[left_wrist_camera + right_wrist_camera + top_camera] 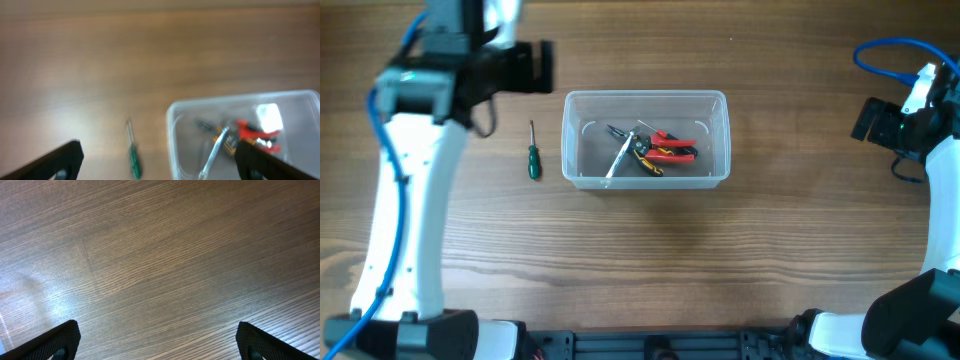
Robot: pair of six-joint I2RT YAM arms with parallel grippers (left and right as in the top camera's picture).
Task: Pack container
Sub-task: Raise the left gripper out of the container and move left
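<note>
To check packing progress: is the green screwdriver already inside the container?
No, the green screwdriver lies on the table beside the clear container, outside its walls.

I have the left arm (410, 200) stretched forward along the left side, wrist turned inward, the left pincer (157, 162) with its fingers (60, 160) spread wide and empty. The right arm (948, 200) reaches forward along the right edge, right pincer (157, 342) likewise spread wide.
</note>
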